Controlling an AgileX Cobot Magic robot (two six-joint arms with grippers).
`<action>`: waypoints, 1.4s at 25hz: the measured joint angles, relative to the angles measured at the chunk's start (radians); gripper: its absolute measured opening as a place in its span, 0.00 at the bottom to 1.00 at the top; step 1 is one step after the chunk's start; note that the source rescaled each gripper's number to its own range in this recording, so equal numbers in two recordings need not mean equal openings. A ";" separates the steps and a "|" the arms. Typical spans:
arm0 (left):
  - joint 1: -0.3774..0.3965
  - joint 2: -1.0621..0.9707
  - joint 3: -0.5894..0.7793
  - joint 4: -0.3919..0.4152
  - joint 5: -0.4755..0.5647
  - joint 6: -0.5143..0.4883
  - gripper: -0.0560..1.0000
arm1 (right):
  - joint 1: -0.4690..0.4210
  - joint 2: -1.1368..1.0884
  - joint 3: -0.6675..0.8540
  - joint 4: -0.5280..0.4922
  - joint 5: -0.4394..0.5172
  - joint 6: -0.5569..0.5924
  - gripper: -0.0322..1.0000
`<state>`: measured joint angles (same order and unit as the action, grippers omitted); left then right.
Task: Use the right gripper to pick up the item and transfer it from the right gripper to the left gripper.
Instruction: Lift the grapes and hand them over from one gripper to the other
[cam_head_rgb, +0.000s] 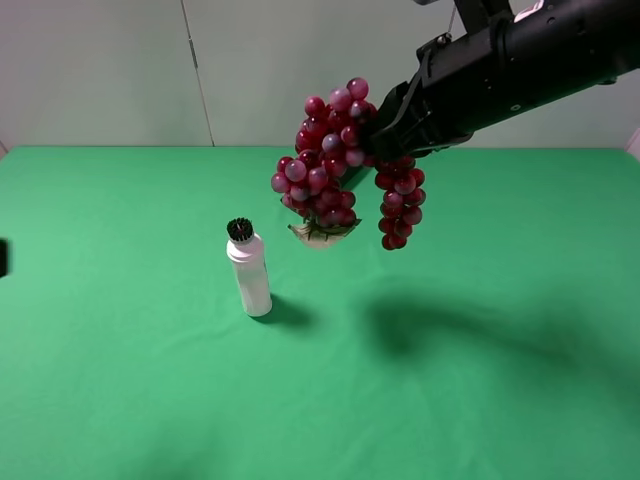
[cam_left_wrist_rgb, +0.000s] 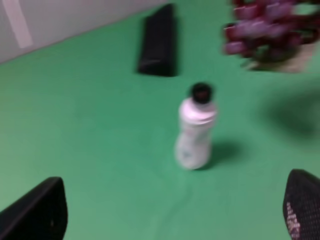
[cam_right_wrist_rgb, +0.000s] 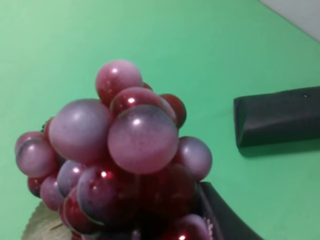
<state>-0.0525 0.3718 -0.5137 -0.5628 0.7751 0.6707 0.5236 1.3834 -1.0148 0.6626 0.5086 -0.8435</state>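
**Dark-red grapes hang from the right hand above the table**

Black and pressed together, the right hand (cam_head_rgb: 378, 135) pinches the grapes (cam_head_rgb: 322, 168) at the upper centre of the high view. Its thick arm (cam_head_rgb: 520, 55) runs in from the top right corner. The bunch hangs clear of the table (cam_head_rgb: 120, 350) in two lobes. The larger lobe is on the left, with a pale leaf (cam_head_rgb: 320, 233) at its lower end, and a thinner string of berries droops on the right. In the right wrist view the grapes (cam_right_wrist_rgb: 130, 150) fill the lower left of the frame, glossy red and dusty pink, with one black finger (cam_right_wrist_rgb: 222, 217) showing beside them.

Below and left of the bunch in the high view, a white bottle (cam_head_rgb: 250, 278) with a black brush cap stands upright, well apart from the grapes. A soft shadow (cam_head_rgb: 440, 325) lies on the green cloth to the lower right of the bunch.

The left hand (cam_left_wrist_rgb: 167, 215) is spread wide, its two black fingers (cam_left_wrist_rgb: 37, 212) sitting far apart. Its blurred view looks over the bottle (cam_left_wrist_rgb: 196, 127) towards the grapes (cam_left_wrist_rgb: 265, 30), with a black case (cam_left_wrist_rgb: 159, 47) lying flat on the table further back.
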 joint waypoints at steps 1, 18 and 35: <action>0.000 0.061 -0.004 -0.075 -0.006 0.099 0.85 | 0.002 0.001 0.000 0.000 -0.001 0.000 0.05; -0.004 0.690 -0.077 -0.769 0.187 1.212 0.85 | 0.002 0.001 0.000 -0.034 -0.001 -0.001 0.03; -0.371 0.944 -0.159 -0.939 -0.130 1.411 0.92 | 0.002 0.001 0.000 -0.036 0.000 -0.001 0.03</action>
<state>-0.4237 1.3160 -0.6728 -1.5023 0.6453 2.0816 0.5259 1.3844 -1.0148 0.6265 0.5089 -0.8443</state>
